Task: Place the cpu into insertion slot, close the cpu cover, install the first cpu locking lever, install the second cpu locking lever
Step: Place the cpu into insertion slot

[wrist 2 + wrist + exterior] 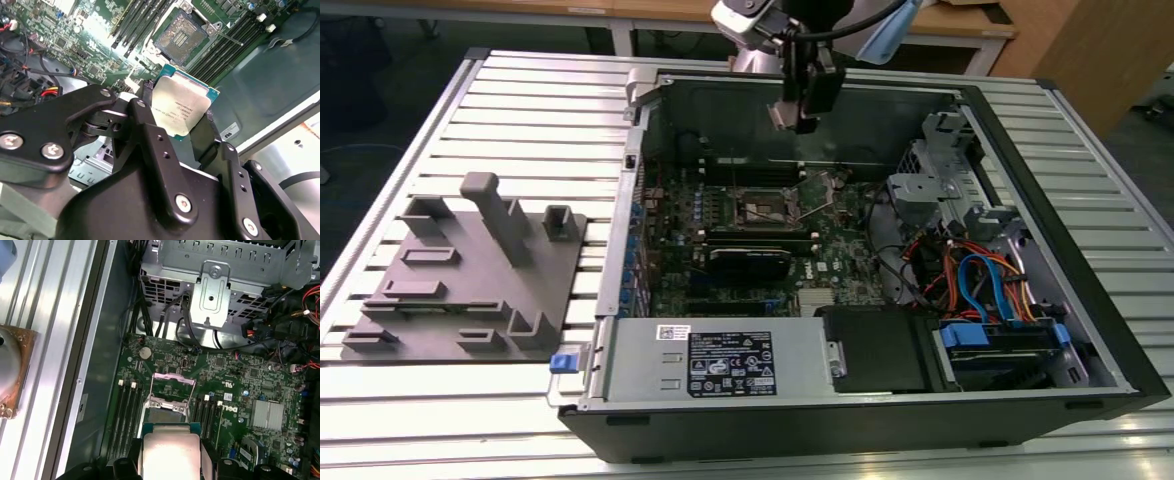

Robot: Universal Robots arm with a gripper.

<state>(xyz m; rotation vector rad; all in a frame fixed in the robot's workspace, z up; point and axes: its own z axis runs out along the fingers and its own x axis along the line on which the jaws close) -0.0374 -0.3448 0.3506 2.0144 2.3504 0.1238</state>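
My gripper (801, 108) hangs over the back part of the open computer case (1067, 250), above and behind the insertion slot (767, 208). It is shut on the cpu (180, 107), a square chip with a silver top and green rim, clamped by its edges between the black fingers (145, 102). In the first wrist view the cpu (171, 452) sits just short of the insertion slot (167, 416). The slot is a dark bare square. The cpu cover (173, 376) stands raised at its far side. In the second wrist view the insertion slot (181, 36) lies beyond the chip, with a thin locking lever (227, 37) beside it.
Memory slots (127, 405) flank the socket on both sides. A metal drive cage (215, 290) and coloured cables (974, 270) fill the exterior view's right of the case. The labelled power supply box (707, 360) lies at the front. A grey fixture plate (467, 270) sits outside on the slatted table.
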